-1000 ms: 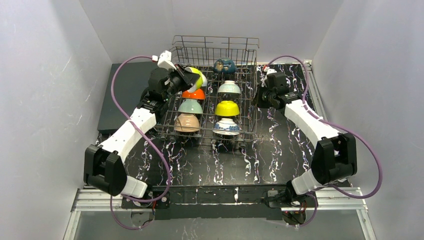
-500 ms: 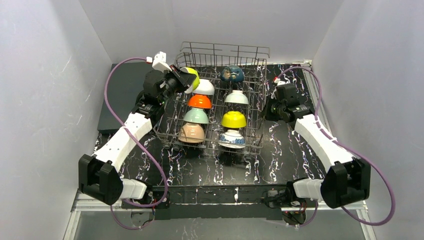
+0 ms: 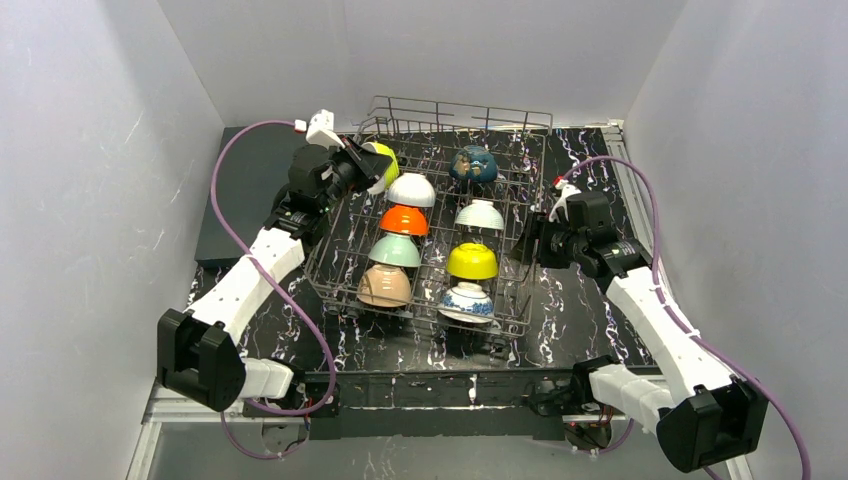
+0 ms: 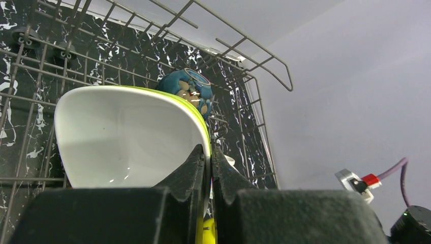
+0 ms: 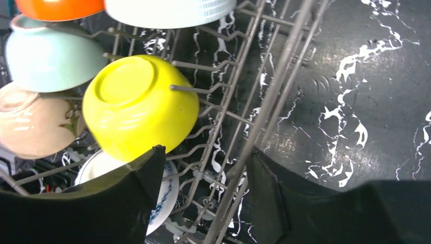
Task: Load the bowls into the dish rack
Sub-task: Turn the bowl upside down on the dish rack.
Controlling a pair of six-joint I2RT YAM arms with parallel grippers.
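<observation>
Bowls (image 3: 405, 220) sit upturned in two rows on the tines of the dish rack (image 3: 463, 103). They look like hard, slick glazed ceramic, light but likely to chip against wire. Your left gripper (image 4: 209, 162) is pinched tight on the thin rim of the lime green bowl (image 4: 127, 134) over the rack's far left corner; that rim looks the sensible hold. Your right gripper (image 5: 204, 157) stands wide, straddling the rack's stiff side wire.

Orange bowl (image 5: 58, 7) cut by top edge; patterned bowl (image 5: 165, 195) mostly hidden.
</observation>
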